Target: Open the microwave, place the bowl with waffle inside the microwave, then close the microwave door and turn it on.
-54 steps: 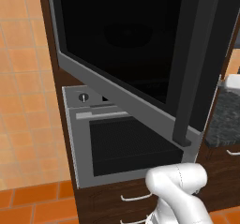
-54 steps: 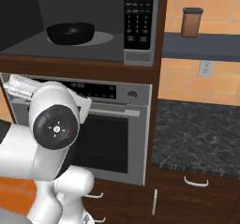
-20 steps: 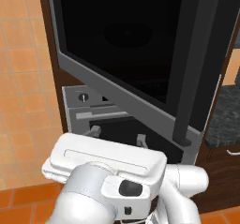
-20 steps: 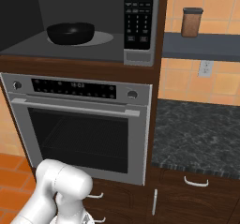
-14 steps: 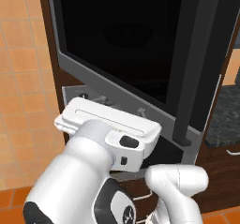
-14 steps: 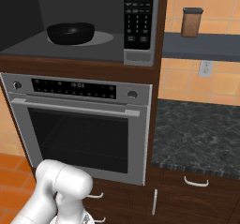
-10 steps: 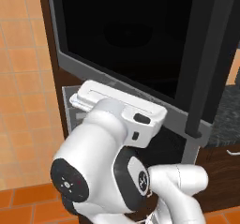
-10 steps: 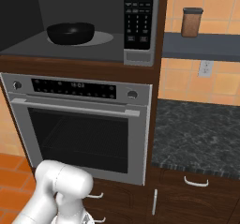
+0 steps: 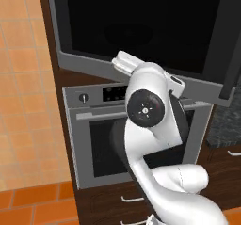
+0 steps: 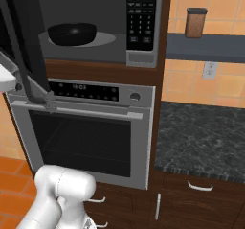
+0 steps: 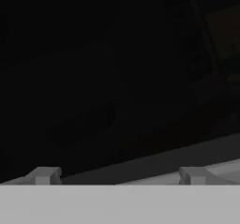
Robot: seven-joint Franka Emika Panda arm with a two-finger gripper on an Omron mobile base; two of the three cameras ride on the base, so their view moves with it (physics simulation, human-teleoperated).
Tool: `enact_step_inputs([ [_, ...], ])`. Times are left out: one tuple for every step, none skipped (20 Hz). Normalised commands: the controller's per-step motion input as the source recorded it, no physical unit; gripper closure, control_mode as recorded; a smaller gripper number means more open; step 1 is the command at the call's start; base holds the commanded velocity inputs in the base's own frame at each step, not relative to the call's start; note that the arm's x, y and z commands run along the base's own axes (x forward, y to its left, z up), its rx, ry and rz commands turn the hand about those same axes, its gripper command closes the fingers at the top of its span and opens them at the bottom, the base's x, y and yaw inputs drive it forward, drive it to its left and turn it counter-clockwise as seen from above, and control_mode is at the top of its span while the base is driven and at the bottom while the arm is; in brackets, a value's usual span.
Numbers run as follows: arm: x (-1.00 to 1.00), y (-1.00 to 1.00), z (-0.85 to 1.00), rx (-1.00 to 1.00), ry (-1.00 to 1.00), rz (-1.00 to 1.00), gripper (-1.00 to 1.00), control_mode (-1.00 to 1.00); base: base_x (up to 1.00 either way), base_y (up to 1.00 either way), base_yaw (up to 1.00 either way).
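The microwave door (image 9: 141, 26) stands swung open, its wide black glass panel reaching out toward the robot, and in the left base view it spreads across the upper part of the picture with its grey lower edge slanting down to the right. In the right base view the same door shows at the far left, with its dark vertical bar handle (image 10: 26, 51) running down along the edge.

Behind it the microwave (image 10: 103, 24) is open, and the bowl with waffle (image 10: 72, 33) sits inside on the pale round turntable, toward the left of the cavity. The bowl looks dark; the waffle in it is too dim to make out. The black keypad panel (image 10: 141, 17) is on the right of the cavity.

The arm is up in front of the door's lower edge, and the white hand lies across that grey edge in the left base view. The tool (image 11: 117, 175) is spread wide, its two finger tips standing well apart at the bottom of the hand view with nothing between them, facing the dark glass close ahead.

Below the microwave sits the silver oven (image 10: 86, 132), door shut. To the right a dark speckled worktop (image 10: 201, 137) runs along the wall, and above it a brown jar (image 10: 195, 22) stands on a grey shelf (image 10: 206, 47).
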Motion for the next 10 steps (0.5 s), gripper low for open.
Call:
enact_step_inputs([
  [1.0,-0.76,0.0,0.18,0.0,0.22,-1.0,-1.0,0.0,0.0,0.0],
  [1.0,-0.72,0.0,0.17,0.0,0.22,-1.0,-1.0,0.0,0.0,0.0],
  [1.0,-0.69,0.0,0.13,0.04,0.26,-1.0,-1.0,0.0,0.0,0.0],
  [1.0,-0.61,0.0,0.09,0.02,0.26,-1.0,-1.0,0.0,0.0,0.0],
  [1.0,-0.57,0.0,0.07,0.01,0.25,-1.0,-1.0,0.0,0.0,0.0],
  [1.0,-0.52,0.0,0.07,0.01,0.23,-1.0,-1.0,0.0,0.0,0.0],
  [1.0,-0.49,0.0,0.06,0.01,0.23,-1.0,-1.0,0.0,0.0,0.0],
  [1.0,-0.48,0.0,0.05,0.0,0.23,-1.0,-1.0,0.0,0.0,0.0],
  [1.0,-0.42,0.0,0.04,0.01,0.21,-1.0,-1.0,0.0,0.0,0.0],
  [1.0,-0.39,0.0,0.05,0.06,0.19,-1.0,-1.0,0.0,0.0,0.0],
])
